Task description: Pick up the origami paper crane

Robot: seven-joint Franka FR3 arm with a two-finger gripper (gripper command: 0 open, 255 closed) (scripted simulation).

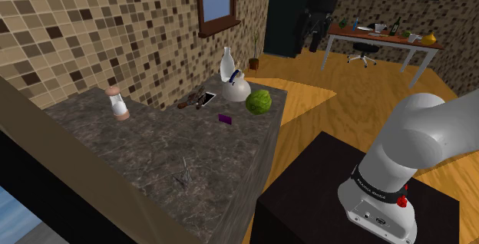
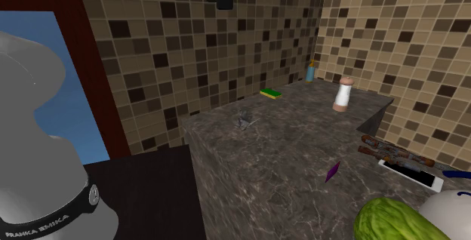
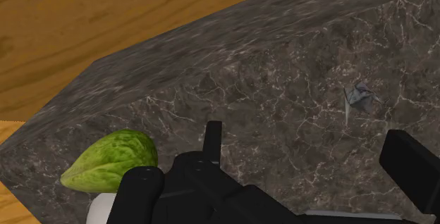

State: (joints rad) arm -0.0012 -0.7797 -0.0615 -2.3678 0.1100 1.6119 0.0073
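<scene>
Black jaws, nearest the wrist camera, stand apart and released, nothing between them, high above the dark marbled counter. Small grey paper crane sits on a bare stretch of the counter, toward the edge facing the stand, well apart from the green lettuce, the white jug, the purple scrap and the shaker. Of these, the lettuce lies just beside the jug.

Green cabbage, white jug, shaker
</scene>
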